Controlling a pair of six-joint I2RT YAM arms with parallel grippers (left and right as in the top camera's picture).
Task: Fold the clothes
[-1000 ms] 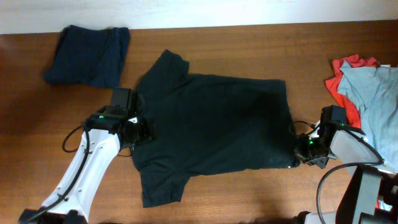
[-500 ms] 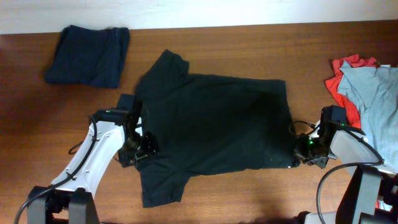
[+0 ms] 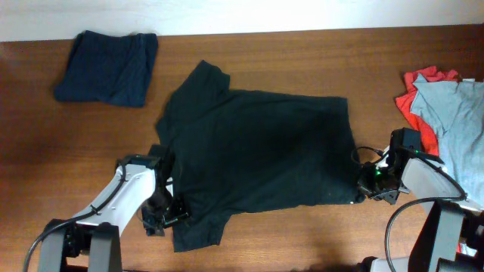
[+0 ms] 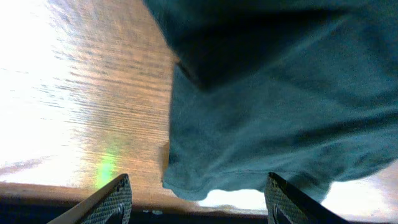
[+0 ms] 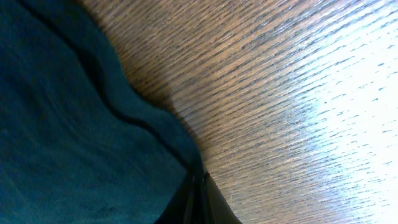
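Observation:
A black short-sleeved T-shirt [image 3: 257, 151] lies spread flat across the middle of the table, collar to the left. My left gripper [image 3: 174, 211] is at its front sleeve, near the table's front edge. In the left wrist view the left gripper [image 4: 199, 208] is open, its textured fingers [image 4: 115, 199] set wide apart. The sleeve's hem [image 4: 205, 183] lies just ahead between them. My right gripper [image 3: 364, 191] sits at the shirt's front right hem corner. In the right wrist view the right gripper [image 5: 199, 199] is shut on the shirt's edge [image 5: 62, 143].
A folded navy garment [image 3: 110, 66] lies at the back left. A pile of red [image 3: 414, 102] and light grey-blue [image 3: 454, 121] clothes sits at the right edge. Bare wooden table [image 3: 302, 234] shows in front of the shirt.
My left arm has swung toward the table's front, from beside the shirt's collar to the front sleeve, and its jaws have narrowed a little. The right arm has not moved.

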